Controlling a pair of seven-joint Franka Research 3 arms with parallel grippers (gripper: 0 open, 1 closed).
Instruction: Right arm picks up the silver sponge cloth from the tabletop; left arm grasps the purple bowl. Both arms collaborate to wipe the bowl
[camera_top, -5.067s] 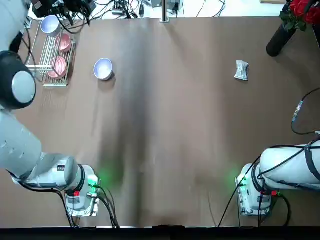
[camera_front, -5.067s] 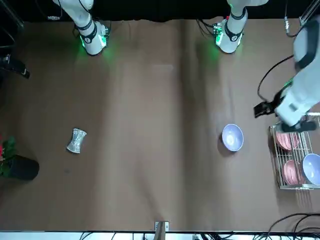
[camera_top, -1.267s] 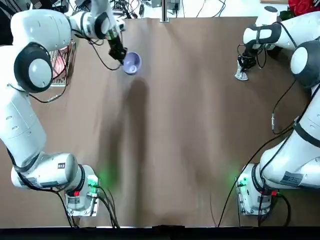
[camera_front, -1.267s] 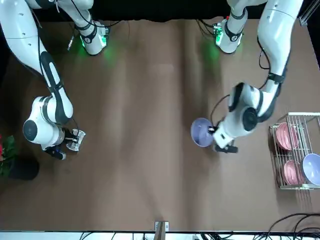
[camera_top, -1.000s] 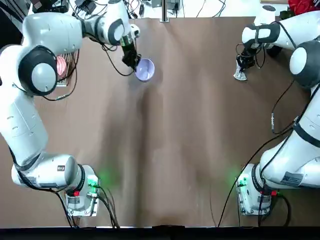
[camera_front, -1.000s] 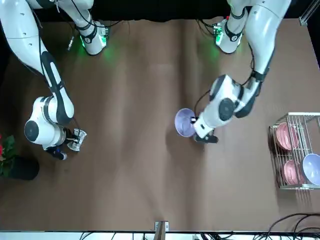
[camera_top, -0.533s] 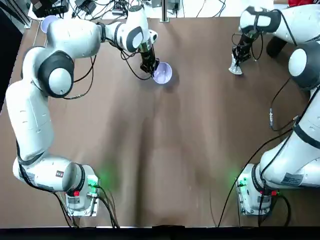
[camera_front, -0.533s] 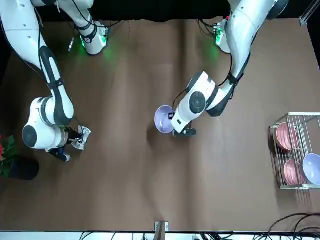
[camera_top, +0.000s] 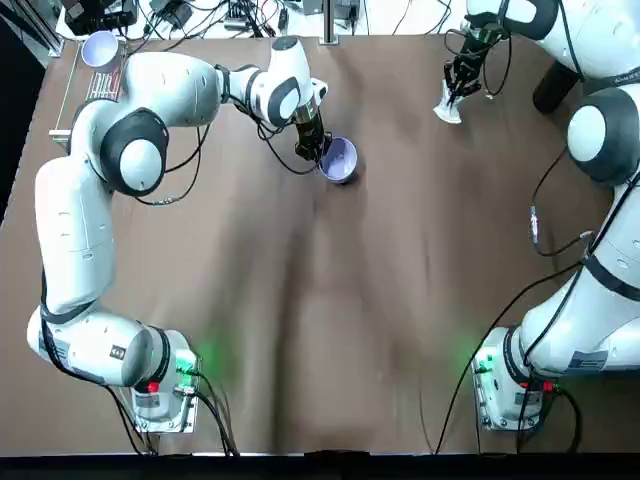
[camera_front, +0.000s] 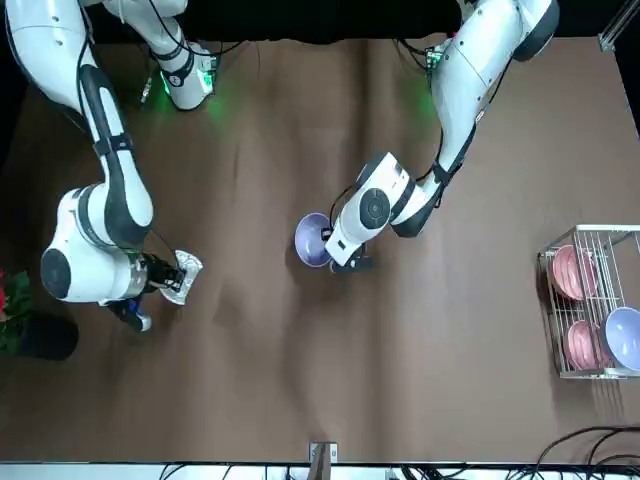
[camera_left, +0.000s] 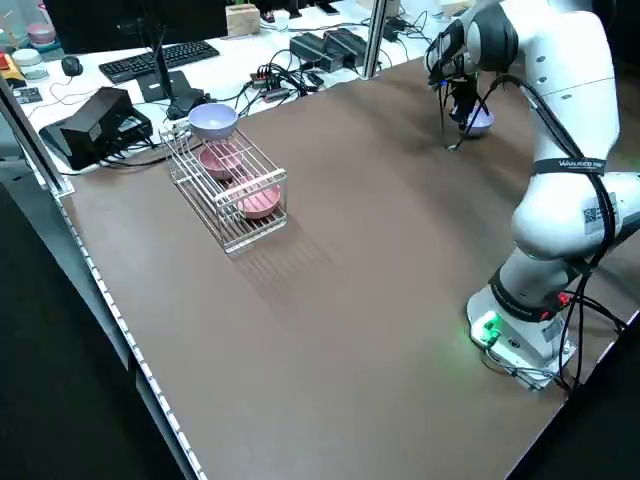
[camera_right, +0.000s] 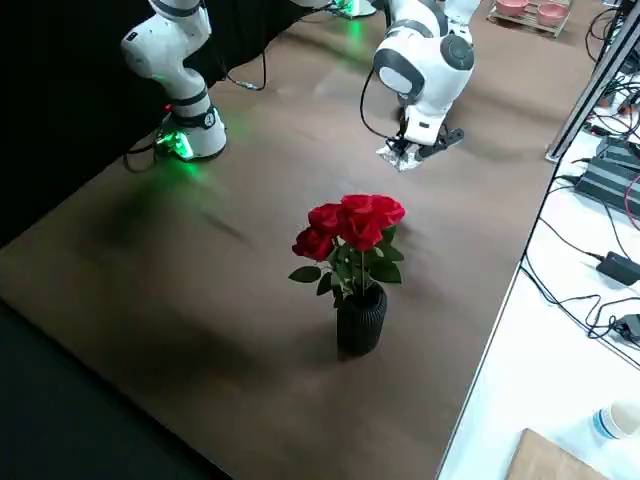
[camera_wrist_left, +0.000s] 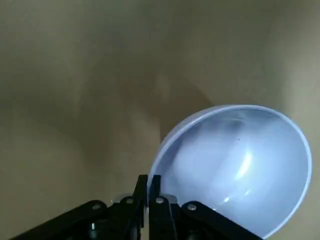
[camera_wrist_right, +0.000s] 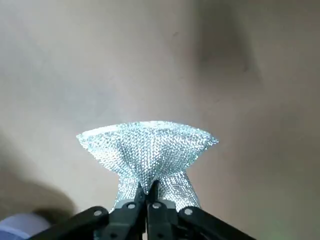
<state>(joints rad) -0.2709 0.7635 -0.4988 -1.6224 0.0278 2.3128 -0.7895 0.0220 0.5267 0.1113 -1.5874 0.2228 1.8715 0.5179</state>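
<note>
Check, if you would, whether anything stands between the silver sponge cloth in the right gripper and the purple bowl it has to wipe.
Nothing visible does: between the silver sponge cloth, held in the right gripper, and the purple bowl, the top view shows only bare tabletop.
</note>
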